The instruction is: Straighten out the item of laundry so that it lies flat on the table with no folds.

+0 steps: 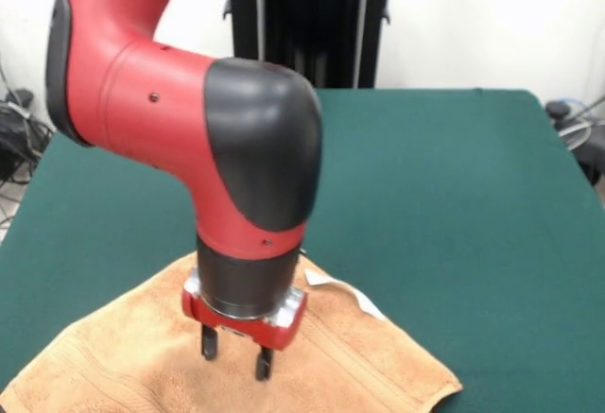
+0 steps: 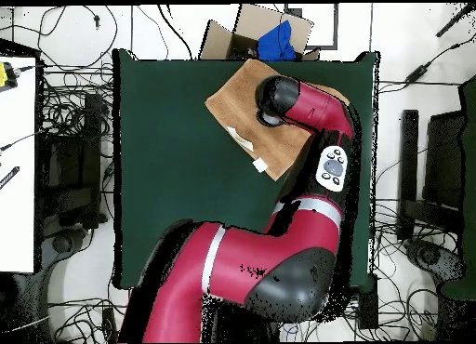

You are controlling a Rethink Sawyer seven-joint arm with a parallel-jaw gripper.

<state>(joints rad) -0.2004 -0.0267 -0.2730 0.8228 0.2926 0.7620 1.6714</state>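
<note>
Gripper (image 1: pixel 235 354) hangs just above towel (image 1: pixel 123 356), fingers spread, holding nothing. Towel sits at table's (image 1: pixel 454 205) edge nearest front cam, skewed, a corner over the rim; white tag (image 1: pixel 352 295) on its edge twd table centre. Long axis runs diagonal to table sides in overhead view. Best bet imo: pinch one layer near a corner, drag inward w/o bunching, then spread.

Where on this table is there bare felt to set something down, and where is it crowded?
In the front view, bare table runs from the towel to the far edge and the right edge. Overhead, most of the felt away from the towel's end is bare. It is crowded at the towel, where the gripper hangs open over it, tag alongside.
</note>
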